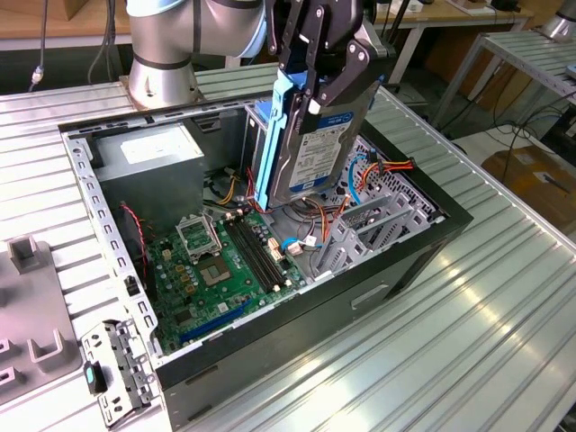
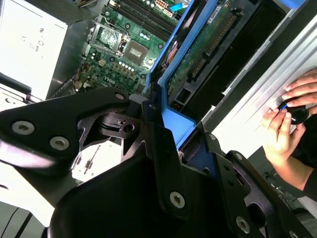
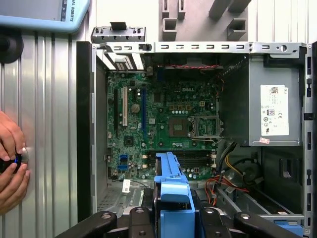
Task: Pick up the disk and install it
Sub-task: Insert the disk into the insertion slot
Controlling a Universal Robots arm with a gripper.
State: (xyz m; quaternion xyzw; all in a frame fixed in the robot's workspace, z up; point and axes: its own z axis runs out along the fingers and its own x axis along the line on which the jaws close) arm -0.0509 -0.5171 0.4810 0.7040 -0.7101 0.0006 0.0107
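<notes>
Grey ribbed tabletop (image 1: pixel 486 360) carries an open computer case (image 1: pixel 387 288), the green motherboard (image 1: pixel 216 265) flat inside it. Over the case's interior hangs the disk (image 1: pixel 310 144), upright in its blue carrier, the black pincer (image 1: pixel 319 76) clamped on its upper end. Beyond, in the case's far corner, sits the grey power supply (image 1: pixel 148 157). In the first wrist view a person's hands (image 3: pixel 11 158) lie beside the case.

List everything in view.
disk: one, grey in blue carrier, upright over case
case: one, black, open on table
motherboard: one, green, case floor
power supply: one, grey, case corner
cables: several, orange, red, yellow, inside case
bracket: one, grey metal, on table beside case
fixture: one, grey, table at exterior view's left
table: one, ribbed silver, under case
hands: two, person's, on table beside case
arm: one, grey, behind case
gripper: one, black, shut on disk
</notes>
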